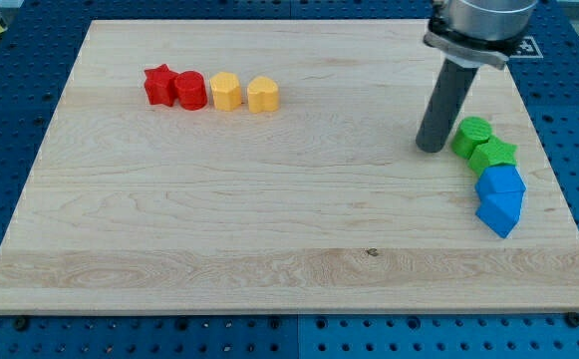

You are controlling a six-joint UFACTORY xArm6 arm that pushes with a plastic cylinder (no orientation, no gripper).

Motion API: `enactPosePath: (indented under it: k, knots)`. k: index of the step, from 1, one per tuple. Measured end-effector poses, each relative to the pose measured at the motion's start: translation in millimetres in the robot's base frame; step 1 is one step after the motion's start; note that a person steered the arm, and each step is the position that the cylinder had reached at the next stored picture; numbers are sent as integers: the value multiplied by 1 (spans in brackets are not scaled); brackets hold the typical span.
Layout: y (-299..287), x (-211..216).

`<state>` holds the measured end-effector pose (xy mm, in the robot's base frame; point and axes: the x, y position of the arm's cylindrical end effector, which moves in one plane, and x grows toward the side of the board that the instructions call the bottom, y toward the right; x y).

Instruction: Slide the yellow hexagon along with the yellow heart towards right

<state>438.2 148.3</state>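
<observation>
The yellow hexagon [226,91] and the yellow heart [262,95] sit side by side at the board's upper left, the heart to the right of the hexagon. They end a row begun by a red star [158,84] and a red round block [190,91]. My tip [430,149] rests on the board far to the right of that row, just left of the green round block [471,135].
At the right edge of the wooden board [269,229] stands a column of blocks: the green round one, a green star [494,155], a blue block [501,182] and another blue block [498,211]. A blue pegboard [10,120] surrounds the board.
</observation>
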Motion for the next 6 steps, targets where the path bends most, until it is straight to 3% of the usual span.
enactPosePath:
  k: [2, 3, 6]
  knots:
    - [-145, 37]
    - [-228, 36]
    - [-430, -71]
